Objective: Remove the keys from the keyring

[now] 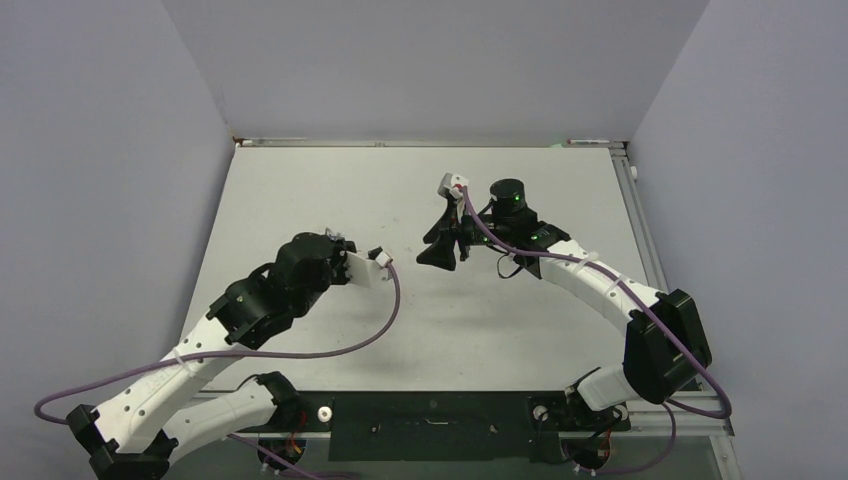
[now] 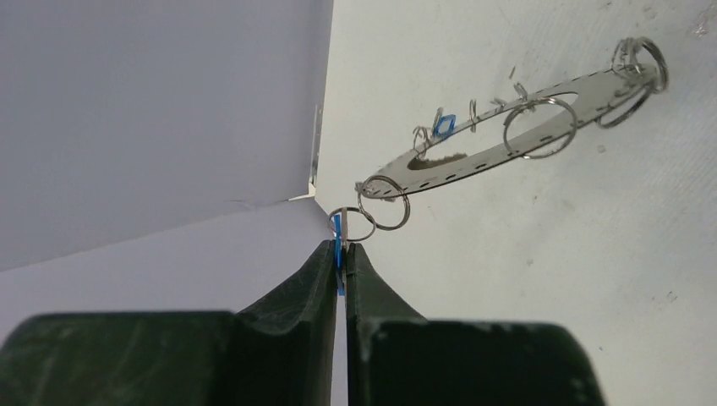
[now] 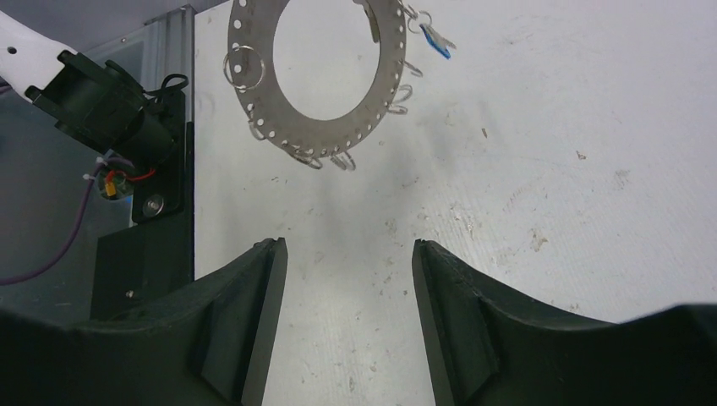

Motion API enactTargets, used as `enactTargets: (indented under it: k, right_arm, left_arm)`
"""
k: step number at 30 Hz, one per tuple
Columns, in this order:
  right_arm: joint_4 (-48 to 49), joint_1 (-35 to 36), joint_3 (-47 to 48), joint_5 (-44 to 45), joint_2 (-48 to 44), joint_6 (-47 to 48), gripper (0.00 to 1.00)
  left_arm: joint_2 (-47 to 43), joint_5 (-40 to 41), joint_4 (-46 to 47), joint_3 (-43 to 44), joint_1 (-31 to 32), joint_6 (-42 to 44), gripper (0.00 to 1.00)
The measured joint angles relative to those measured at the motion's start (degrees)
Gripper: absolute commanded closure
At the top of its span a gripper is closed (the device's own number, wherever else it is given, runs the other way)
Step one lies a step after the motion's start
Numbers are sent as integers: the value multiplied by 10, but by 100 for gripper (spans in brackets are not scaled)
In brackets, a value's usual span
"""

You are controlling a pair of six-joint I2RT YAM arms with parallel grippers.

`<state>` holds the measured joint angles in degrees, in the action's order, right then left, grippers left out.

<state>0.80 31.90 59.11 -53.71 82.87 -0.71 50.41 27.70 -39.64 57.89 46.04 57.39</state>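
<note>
Left gripper [image 2: 341, 247] pinching a blue key [image 2: 337, 230] at the keyring's [image 3: 321, 134] rim.
Its fingers are pressed tight on that key, which hangs by small loops [image 2: 380, 203] from the keyring's edge. The right gripper [image 3: 348, 245] is spread wide just short of the keyring, touching nothing. Another blue key [image 3: 435, 35] sits further round the rim.

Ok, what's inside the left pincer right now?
The left pincer pinches a blue key, linked by small loops to the ring. Most of the key is hidden between the fingers.
</note>
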Motion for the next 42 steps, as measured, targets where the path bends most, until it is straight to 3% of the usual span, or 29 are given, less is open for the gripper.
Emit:
enactTargets:
  k: [14, 21, 27, 42]
  right_arm:
    - [22, 20, 35, -32, 16, -11, 41]
    - [19, 32, 44, -37, 16, -6, 41]
    - [0, 51, 56, -39, 16, 12, 41]
    - [-9, 88, 94, -58, 18, 16, 42]
  left_arm:
    - [-52, -178, 4, 11, 0, -26, 100]
    - [-82, -245, 13, -4, 0, 35, 100]
    - [-107, -285, 23, -19, 0, 73, 100]
    - [-106, -343, 26, -19, 0, 77, 100]
